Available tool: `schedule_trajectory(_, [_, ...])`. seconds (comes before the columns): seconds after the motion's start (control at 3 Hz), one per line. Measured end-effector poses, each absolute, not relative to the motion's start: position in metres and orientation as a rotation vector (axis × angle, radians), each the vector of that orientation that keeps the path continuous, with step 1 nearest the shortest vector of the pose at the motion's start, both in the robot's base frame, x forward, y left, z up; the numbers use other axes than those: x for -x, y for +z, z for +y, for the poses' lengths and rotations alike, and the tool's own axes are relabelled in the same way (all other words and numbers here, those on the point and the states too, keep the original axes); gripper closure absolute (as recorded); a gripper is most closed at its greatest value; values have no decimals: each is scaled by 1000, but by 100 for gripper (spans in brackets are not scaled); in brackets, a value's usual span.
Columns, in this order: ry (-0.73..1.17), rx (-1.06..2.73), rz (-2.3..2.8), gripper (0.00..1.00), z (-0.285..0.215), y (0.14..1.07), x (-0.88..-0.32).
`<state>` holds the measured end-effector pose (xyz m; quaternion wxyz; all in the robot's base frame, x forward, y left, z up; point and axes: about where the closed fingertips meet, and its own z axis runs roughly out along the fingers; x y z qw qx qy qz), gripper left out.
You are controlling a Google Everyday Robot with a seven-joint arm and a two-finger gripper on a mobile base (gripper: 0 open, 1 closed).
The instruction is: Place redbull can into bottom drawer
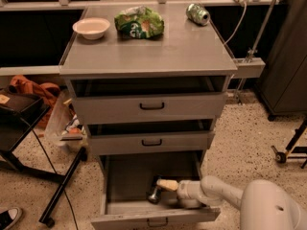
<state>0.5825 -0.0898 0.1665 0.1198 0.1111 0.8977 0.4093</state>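
Observation:
The bottom drawer (120, 176) is pulled out, a wide shallow grey tray with a small dark handle (157, 221) on its front. My gripper (161, 188) reaches into it from the right, low over the drawer floor near the front. It is open beside the redbull can (154, 194), a slim silver can that stands roughly upright with its base at the drawer floor. One cream fingertip (168, 184) lies against the can's upper right side. My white arm (216, 193) runs off to the lower right.
The two upper drawers (151, 107) are slightly open. On the cabinet top (182, 47) stand a white bowl (91, 28), a green chip bag (139, 22) and a green can (198, 14) on its side. A black stand (62, 186) and clutter lie at the left.

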Motion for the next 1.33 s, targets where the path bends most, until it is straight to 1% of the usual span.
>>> schedule_trajectory(0.67, [1145, -290, 2564, 0, -110, 228, -592])
schedule_trajectory(1.0, [1156, -285, 2565, 0, -119, 235, -592])
schedule_trajectory(1.33, [1151, -298, 2528, 0, -156, 273, -583])
